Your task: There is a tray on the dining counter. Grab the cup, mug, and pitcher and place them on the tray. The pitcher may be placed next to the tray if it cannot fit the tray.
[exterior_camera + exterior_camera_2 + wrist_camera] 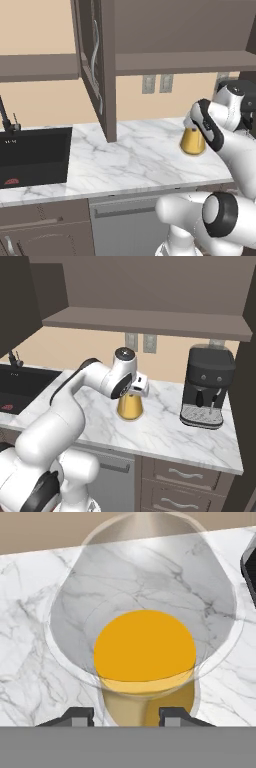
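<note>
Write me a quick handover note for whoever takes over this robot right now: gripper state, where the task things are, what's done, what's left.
Gripper: over the pitcher, one fingertip on each side of its top; grip not confirmed.
Pitcher: upright on the marble worktop, between the black sink and the coffee machine.
Done: nothing on the tray yet, judging from these views.
Left: grip the pitcher, carry it to the tray, then fetch the cup and mug.

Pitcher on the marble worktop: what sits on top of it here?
The pincer is directly over the pitcher, its fingertips either side of the clear narrow top. The arm hides that top from both base views; whether the fingers touch it can't be told.
</note>
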